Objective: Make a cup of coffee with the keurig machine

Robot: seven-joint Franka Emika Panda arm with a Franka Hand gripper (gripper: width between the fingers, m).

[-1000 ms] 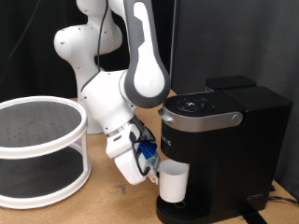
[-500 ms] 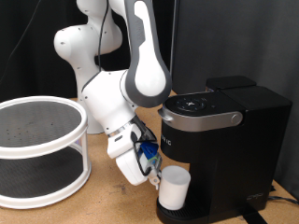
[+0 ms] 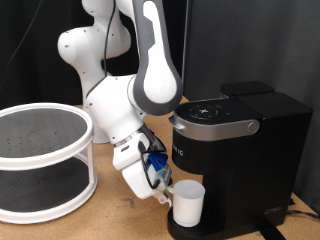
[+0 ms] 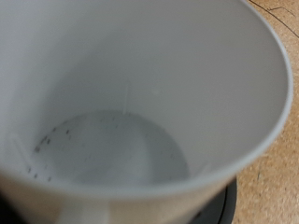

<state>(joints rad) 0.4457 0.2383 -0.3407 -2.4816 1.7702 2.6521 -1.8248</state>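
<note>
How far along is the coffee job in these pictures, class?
Done: the cup sits low under the brew head, at the drip tray of the keurig. In hand: the hand is right beside the cup; whether it grips cannot be told. Left: the wrist view shows the cup holding no coffee.

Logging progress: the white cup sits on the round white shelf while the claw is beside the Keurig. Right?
Not quite. The exterior view shows the white cup at the black Keurig machine's base under the brew head, not on the round white shelf. The claw is beside the Keurig, at the cup.
</note>
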